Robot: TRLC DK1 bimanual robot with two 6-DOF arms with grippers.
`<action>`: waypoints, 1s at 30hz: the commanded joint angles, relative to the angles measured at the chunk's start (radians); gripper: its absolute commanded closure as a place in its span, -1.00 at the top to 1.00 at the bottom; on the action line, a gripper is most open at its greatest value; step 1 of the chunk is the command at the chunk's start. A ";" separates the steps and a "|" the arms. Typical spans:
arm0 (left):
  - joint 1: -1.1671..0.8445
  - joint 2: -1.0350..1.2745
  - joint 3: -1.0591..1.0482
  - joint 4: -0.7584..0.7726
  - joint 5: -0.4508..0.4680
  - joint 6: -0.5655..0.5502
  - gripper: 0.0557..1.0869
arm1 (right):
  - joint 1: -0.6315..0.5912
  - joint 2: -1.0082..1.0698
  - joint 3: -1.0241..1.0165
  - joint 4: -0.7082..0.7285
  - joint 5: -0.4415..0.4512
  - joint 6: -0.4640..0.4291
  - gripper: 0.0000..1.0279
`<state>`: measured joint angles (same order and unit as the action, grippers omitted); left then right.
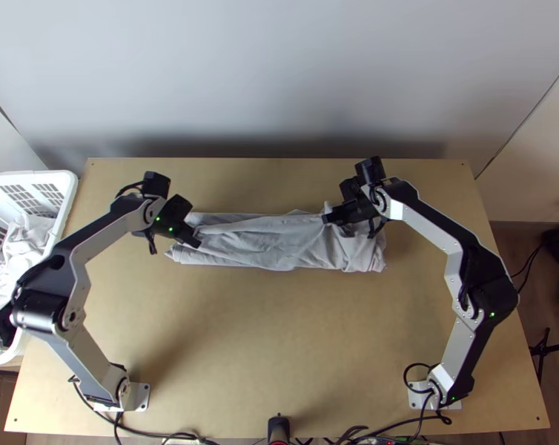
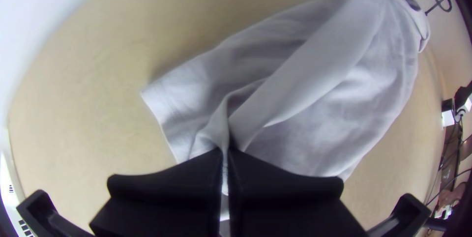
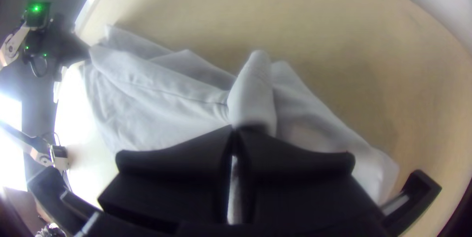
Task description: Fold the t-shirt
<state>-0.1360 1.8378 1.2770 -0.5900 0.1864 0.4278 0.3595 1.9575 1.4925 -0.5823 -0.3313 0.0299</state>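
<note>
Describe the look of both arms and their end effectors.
The left arm and right arm have silver-grey links, black joints, small green lights and black cables at their bases. The left end effector and right end effector each have two wide, flat black fingers, narrowing toward the tips.

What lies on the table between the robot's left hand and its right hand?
The middle of the light grey t-shirt, a long, wrinkled strip on the table, spans from the left hand to the right hand, as the top view shows.
</note>
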 commanded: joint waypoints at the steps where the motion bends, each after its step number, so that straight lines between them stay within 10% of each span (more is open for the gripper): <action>1: -0.016 0.072 0.056 -0.004 0.001 -0.009 -0.92 | 0.007 0.040 0.003 0.021 0.015 -0.005 0.26; 2: -0.016 0.072 0.053 -0.004 0.001 -0.008 -0.79 | 0.007 0.043 0.003 0.019 0.014 -0.004 0.89; 4: -0.011 0.071 0.047 -0.007 0.001 -0.004 -0.14 | 0.006 0.038 0.003 0.004 0.014 -0.005 0.92; 6: -0.002 0.063 0.041 -0.014 -0.001 0.005 0.95 | -0.002 0.012 -0.005 -0.013 0.014 -0.004 0.92; 15: 0.042 -0.097 0.030 -0.031 0.001 0.037 0.91 | -0.022 -0.220 -0.023 -0.051 -0.002 0.044 0.92; 30: 0.049 -0.201 -0.045 -0.176 0.004 0.025 0.91 | 0.230 -0.154 0.064 -0.234 -0.324 0.128 0.91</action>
<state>-0.0925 1.6779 1.2770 -0.7376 0.1864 0.4679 0.4835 1.7538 1.5291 -0.7818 -0.5591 0.1310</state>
